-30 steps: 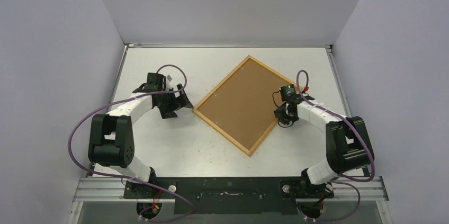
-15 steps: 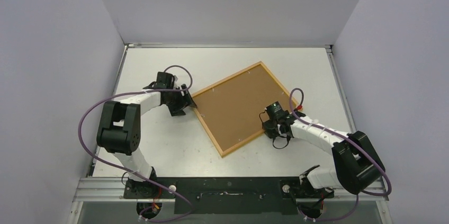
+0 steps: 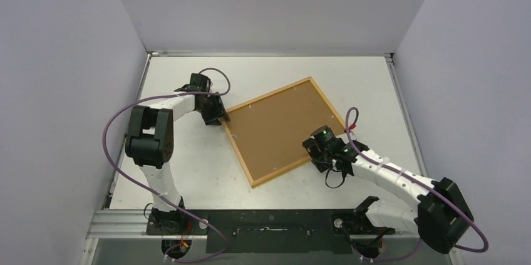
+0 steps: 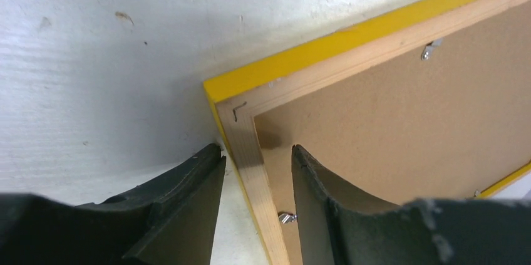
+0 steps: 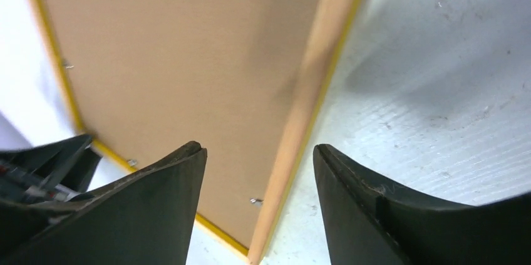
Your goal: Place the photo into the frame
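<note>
From where I stand, the frame (image 3: 268, 95) lies back-up on the table (image 3: 350, 83), with the brown backing board (image 3: 278, 128) filling it. The left gripper (image 4: 253, 152) has its jaws partly open, astride the wooden rail just by a corner. The right gripper (image 5: 260, 149) gapes wide with another rail running between its jaws. Neither is clamping anything.

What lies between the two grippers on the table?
The frame, back up, spans the whole stretch from left gripper to right gripper; top external view.
</note>
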Robot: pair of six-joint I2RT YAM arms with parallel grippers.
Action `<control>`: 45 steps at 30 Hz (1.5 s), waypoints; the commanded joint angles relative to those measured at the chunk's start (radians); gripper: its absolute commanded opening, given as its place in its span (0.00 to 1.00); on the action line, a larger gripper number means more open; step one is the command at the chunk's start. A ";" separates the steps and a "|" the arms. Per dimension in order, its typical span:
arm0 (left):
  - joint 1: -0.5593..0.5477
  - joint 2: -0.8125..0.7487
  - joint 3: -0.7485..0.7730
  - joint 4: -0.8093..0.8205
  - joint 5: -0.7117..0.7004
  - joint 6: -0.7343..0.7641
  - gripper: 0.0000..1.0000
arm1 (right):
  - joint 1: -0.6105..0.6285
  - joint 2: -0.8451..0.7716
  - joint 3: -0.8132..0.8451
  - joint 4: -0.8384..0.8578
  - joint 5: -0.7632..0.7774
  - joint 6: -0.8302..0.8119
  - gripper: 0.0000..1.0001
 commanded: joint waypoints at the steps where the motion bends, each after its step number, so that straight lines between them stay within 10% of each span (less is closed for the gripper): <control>1: 0.000 0.085 0.050 -0.108 -0.146 0.051 0.41 | 0.004 -0.114 0.150 -0.105 0.153 -0.195 0.65; 12: -0.031 0.205 0.208 -0.067 -0.064 0.176 0.16 | -0.070 0.418 0.481 0.347 -0.369 -0.873 0.54; 26: -0.089 0.396 0.435 -0.061 0.039 0.264 0.10 | -0.066 0.934 0.706 0.814 -0.687 -0.624 0.30; 45: -0.106 0.370 0.367 -0.060 0.087 0.266 0.10 | -0.045 1.060 0.785 0.769 -0.627 -0.612 0.11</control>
